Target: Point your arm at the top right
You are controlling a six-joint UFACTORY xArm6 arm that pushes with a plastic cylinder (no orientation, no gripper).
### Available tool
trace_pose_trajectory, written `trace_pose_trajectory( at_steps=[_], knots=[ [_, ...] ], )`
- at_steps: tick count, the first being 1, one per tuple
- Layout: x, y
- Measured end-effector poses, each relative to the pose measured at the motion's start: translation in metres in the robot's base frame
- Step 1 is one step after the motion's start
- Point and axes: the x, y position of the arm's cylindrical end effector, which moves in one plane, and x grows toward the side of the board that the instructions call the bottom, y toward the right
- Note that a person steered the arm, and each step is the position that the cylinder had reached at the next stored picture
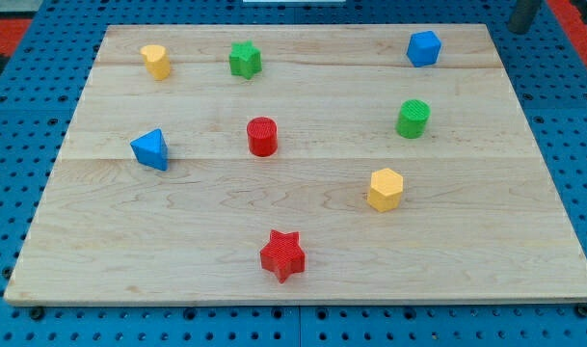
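Note:
My rod shows at the view's top right corner, and my tip [518, 29] sits just past the wooden board's [303, 289] top right corner, over the blue pegboard. The nearest block is a blue cube-like block [423, 47], to the tip's left. A green cylinder [413, 118] lies below that. A yellow hexagonal block [386, 189] sits right of centre. A red cylinder [262, 136] is near the middle and a red star [282, 254] near the bottom. A green star [244, 60], a yellow heart-shaped block and a blue triangular block [150, 148] are on the left side.
The board lies on a blue perforated table [13, 96] that surrounds it on all sides. A red strip [573, 19] shows at the top right behind the rod.

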Motion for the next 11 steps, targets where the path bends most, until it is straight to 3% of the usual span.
trace_pose_trajectory(
  at_steps=[5,6,7,11],
  knots=[
    [0.009,-0.008],
    [0.016,-0.072],
    [0.018,-0.083],
    [0.026,-0.082]
  ],
)
